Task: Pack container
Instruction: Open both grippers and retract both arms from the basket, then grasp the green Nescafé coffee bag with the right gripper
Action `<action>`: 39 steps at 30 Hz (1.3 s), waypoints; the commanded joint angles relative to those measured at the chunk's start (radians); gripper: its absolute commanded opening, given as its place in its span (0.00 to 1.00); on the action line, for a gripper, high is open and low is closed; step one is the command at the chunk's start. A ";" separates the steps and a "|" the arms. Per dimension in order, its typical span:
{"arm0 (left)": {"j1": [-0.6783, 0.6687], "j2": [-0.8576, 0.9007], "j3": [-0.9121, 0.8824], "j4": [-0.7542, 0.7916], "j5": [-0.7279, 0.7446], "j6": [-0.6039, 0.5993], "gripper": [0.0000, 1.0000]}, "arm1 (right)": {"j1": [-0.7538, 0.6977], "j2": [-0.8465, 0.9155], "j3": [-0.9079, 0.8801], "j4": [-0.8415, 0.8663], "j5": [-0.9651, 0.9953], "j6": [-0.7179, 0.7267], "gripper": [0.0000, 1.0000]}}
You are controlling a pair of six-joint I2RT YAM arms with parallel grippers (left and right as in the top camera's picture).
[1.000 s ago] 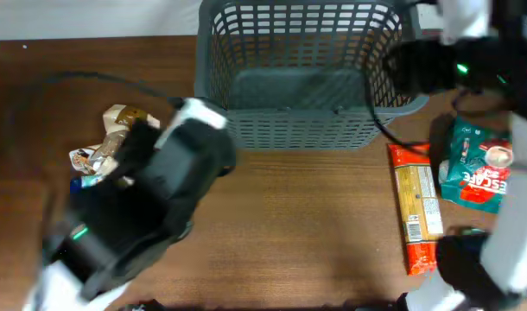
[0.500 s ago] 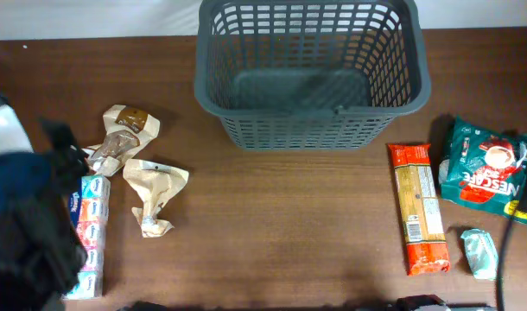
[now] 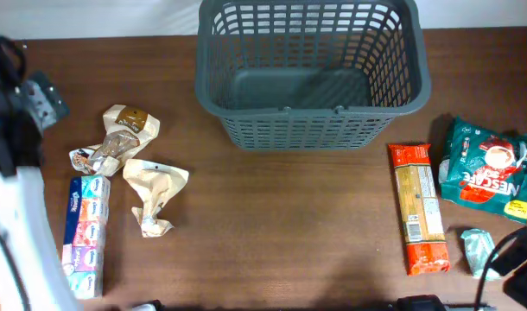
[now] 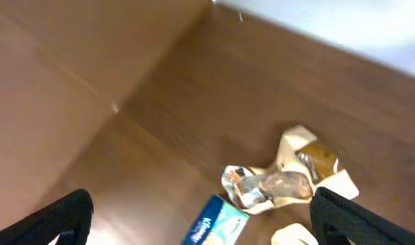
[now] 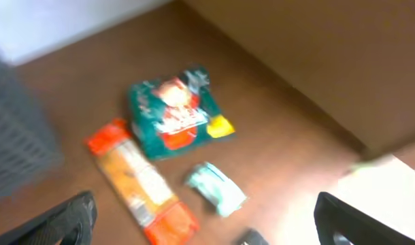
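Note:
The container, a dark grey slotted basket (image 3: pixel 308 131), stands empty at the back middle of the table. My left gripper (image 4: pixel 206 224) is open and empty, high above the left packets. Below it lie a clear-and-brown snack packet (image 4: pixel 282 182), a blue tissue pack (image 4: pixel 218 221) and a crumpled brown packet (image 3: pixel 155 194). My right gripper (image 5: pixel 209 221) is open and empty, high above the right packets: an orange pasta packet (image 5: pixel 136 180), a green Nescafe bag (image 5: pixel 172 112) and a small teal packet (image 5: pixel 216 188).
My left arm (image 3: pixel 13 173) runs along the table's far left edge. My right arm (image 3: pixel 521 263) is at the front right corner. A white wall edge runs behind the basket. Floor shows beyond the table in both wrist views.
The left arm swung from over the left packets to the far left edge, uncovering them. The right arm left the basket's back right corner and now sits at the front right corner.

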 commanded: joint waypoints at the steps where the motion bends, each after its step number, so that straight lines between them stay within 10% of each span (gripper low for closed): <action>1: 0.038 0.121 -0.007 0.011 0.126 0.000 0.96 | 0.005 -0.052 -0.187 0.002 0.186 0.147 0.99; 22: 0.040 0.234 -0.007 0.071 0.173 0.044 0.96 | -0.053 0.045 -0.396 0.286 0.122 0.312 0.99; 39: 0.054 0.234 -0.007 0.067 0.177 0.055 0.96 | -1.044 0.637 -0.233 0.658 -0.859 -0.452 0.99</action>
